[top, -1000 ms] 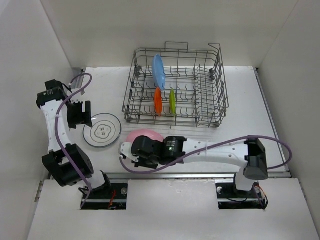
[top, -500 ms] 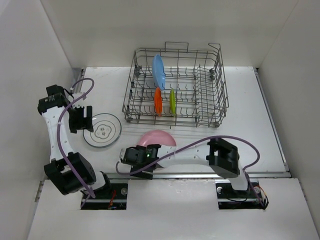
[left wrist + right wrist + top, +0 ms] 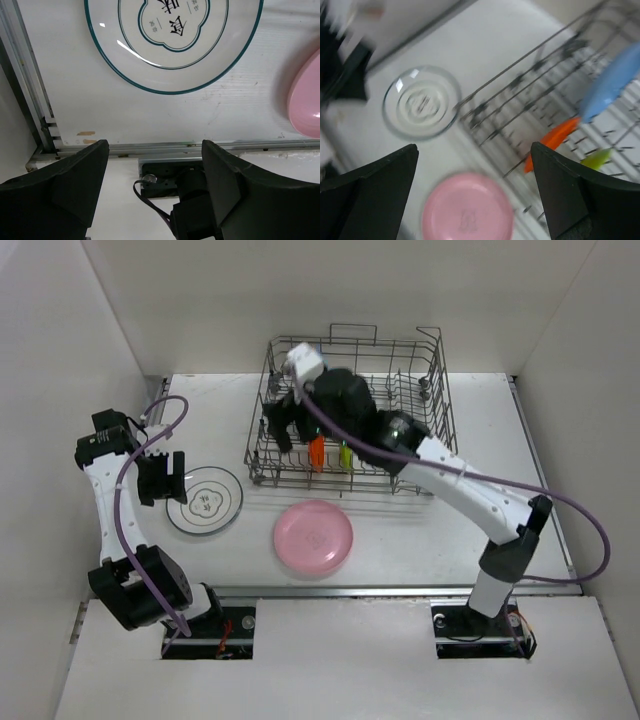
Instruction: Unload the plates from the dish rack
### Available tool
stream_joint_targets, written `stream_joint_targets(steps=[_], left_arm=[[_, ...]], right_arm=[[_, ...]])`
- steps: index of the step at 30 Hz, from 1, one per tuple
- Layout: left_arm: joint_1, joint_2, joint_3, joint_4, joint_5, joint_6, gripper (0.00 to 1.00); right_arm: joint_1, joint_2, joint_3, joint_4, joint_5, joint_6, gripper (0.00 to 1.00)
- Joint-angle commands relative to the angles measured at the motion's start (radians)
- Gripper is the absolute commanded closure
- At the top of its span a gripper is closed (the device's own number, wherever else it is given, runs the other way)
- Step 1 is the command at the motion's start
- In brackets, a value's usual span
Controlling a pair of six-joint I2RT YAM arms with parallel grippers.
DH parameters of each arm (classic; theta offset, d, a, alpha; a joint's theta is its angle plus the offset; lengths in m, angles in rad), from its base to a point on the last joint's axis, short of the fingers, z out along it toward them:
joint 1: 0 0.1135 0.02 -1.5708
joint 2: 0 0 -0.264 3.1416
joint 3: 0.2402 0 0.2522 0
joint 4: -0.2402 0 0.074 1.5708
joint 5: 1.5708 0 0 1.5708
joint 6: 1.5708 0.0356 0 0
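Note:
A pink plate point(image 3: 313, 537) lies flat on the table in front of the dish rack point(image 3: 441, 412). To its left lies a patterned white plate point(image 3: 204, 500) with a dark green rim. My right gripper point(image 3: 280, 432) hangs open and empty over the rack's left part. In its wrist view the light blue plate point(image 3: 612, 80), orange plate point(image 3: 552, 140) and yellow-green plate point(image 3: 596, 158) stand in the rack's wires point(image 3: 520, 100). The pink plate point(image 3: 467, 217) lies below the right gripper point(image 3: 474, 165). My left gripper point(image 3: 160, 478) stands open beside the patterned plate point(image 3: 172, 45), holding nothing.
White walls close in the table on the left, back and right. A metal rail point(image 3: 400, 590) runs along the near edge, and the left arm's base point(image 3: 192, 200) shows between the left gripper's point(image 3: 155, 150) fingers. The right arm point(image 3: 470, 495) stretches over the rack's front right.
My right gripper has opened and let go of the pink plate, which now lies flat. The right arm has swung up and back over the rack. The left arm barely moved.

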Motion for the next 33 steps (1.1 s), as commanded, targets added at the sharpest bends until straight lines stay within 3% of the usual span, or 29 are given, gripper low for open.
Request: stream_joint_targets(steps=[1,7,13,16,23,24,28,33], left_arm=[[-0.003,0.015,0.038,-0.022,0.026,-0.004,0.28],[-0.003,0.045,0.06,-0.013,0.026,-0.024,0.28],[-0.003,0.096,0.094,-0.001,0.016,-0.046,0.28],[-0.003,0.132,0.132,-0.001,0.028,-0.064,0.28],[-0.003,0.188,0.169,0.009,0.111,-0.092,0.28],[-0.003,0.197,0.169,0.009,0.111,-0.092,0.28],[-0.003,0.197,0.169,0.018,0.111,-0.082,0.28],[-0.003,0.17,0.157,0.029,0.111,-0.073,0.27]], right_arm=[[-0.133,0.135,0.166,0.053,0.073,0.119,0.0],[-0.327,0.378,0.455,0.078,0.066,0.239,0.0],[-0.411,0.528,0.464,0.245,-0.078,0.274,0.0],[-0.434,0.6,0.464,0.313,-0.108,0.284,0.06],[-0.452,0.705,0.507,0.357,-0.235,0.284,0.44],[-0.452,0.705,0.498,0.357,-0.235,0.284,0.61],[-0.452,0.66,0.486,0.353,-0.162,0.233,0.96],[-0.452,0.574,0.466,0.343,-0.161,0.131,1.0]])
